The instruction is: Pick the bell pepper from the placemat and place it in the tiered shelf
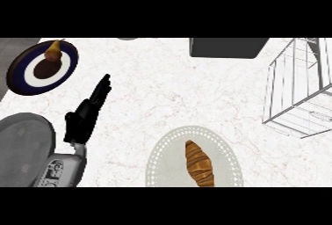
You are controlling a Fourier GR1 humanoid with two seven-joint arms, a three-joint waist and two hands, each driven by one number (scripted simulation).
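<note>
A round pale placemat [167, 151] with a dotted rim lies at the lower middle of the counter. On it rests a brown, ridged, croissant-shaped item [199, 162]; no bell pepper shows. The white wire tiered shelf [299, 90] stands at the right edge, apart from the mat. My left hand [81, 123] is at the left, fingers straight and pointing up toward the far side, open and holding nothing. It is well left of the placemat. My right hand is out of the picture.
A dark blue and white plate [24, 77] at the far left carries a yellow-brown pear [53, 50]. A grey round disc [23, 140] sits at the lower left beside my forearm. A dark grey box [227, 47] stands at the back.
</note>
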